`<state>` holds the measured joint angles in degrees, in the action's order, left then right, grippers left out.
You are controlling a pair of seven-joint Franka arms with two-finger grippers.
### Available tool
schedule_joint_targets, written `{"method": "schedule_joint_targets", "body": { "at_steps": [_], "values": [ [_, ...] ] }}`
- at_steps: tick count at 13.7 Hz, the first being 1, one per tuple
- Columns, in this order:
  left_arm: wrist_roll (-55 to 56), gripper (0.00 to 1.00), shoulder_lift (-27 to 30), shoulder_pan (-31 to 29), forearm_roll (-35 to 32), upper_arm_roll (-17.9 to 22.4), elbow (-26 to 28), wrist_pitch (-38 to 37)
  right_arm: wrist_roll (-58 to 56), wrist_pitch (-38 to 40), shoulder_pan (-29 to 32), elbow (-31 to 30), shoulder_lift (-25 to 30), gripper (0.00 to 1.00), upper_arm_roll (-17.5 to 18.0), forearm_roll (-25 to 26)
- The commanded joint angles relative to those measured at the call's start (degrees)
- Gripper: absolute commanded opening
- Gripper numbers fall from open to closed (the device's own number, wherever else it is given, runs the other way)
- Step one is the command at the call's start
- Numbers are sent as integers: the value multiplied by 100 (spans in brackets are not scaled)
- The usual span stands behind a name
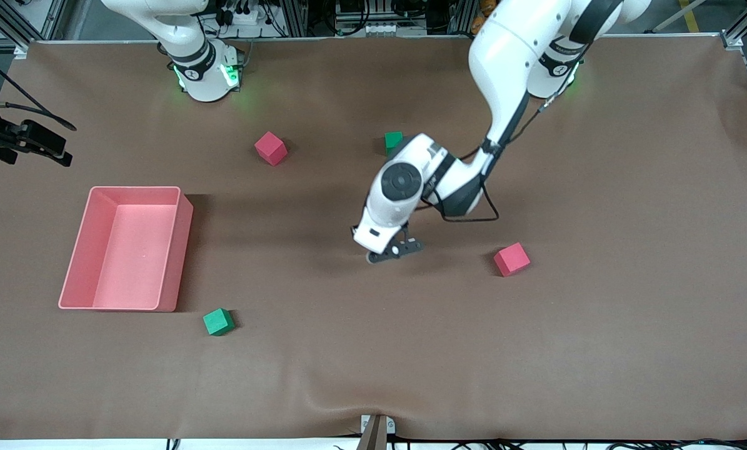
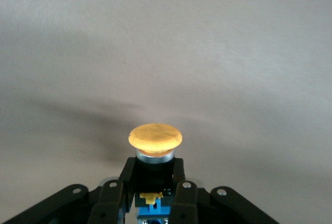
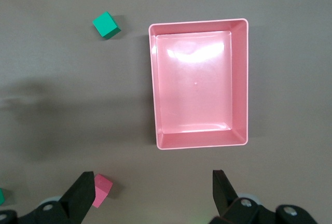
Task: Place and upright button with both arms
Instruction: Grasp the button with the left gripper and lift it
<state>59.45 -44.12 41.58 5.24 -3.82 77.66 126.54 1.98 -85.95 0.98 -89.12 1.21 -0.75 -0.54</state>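
The button (image 2: 155,137) has a round orange cap and a black-and-blue body. My left gripper (image 2: 154,175) is shut on its black body, and the cap sticks out past the fingertips. In the front view the left gripper (image 1: 397,249) is low over the middle of the table, and the button is hidden under the hand there. My right gripper (image 3: 152,175) is open and empty, high above the table near the pink bin (image 3: 197,23). It is at the left edge of the front view.
The pink bin (image 1: 135,189) stands toward the right arm's end. Pink cubes (image 1: 270,148) (image 1: 511,259) and green cubes (image 1: 218,322) (image 1: 393,140) lie scattered on the brown mat. The right wrist view shows a green cube (image 3: 106,25) and a pink cube (image 3: 102,189).
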Motion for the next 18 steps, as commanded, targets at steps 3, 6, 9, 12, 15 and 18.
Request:
{"method": "schedule_joint_targets", "body": {
  "at_steps": [3,6,9,12,15,18],
  "values": [
    [1260,0,343,499,-1215,92,118,-103,-66,105,34,-26,46,100,-39,-7],
    [2271,0,369,877,-2504,110,118,-138,-57,105,-1,-26,46,100,-39,1],
    [2642,0,536,887,-2739,92,92,-375,-57,96,-27,-26,46,100,-39,1],
    [3833,0,536,1079,-2870,145,74,-1068,-57,96,-28,-26,38,100,-31,-7],
    [5125,0,440,1790,-4194,338,83,-1728,-57,105,-28,-26,37,100,-31,-7],
    [6102,0,159,2099,-4846,347,74,-1738,-57,123,-28,-26,46,100,-31,-7]
  ]
}}
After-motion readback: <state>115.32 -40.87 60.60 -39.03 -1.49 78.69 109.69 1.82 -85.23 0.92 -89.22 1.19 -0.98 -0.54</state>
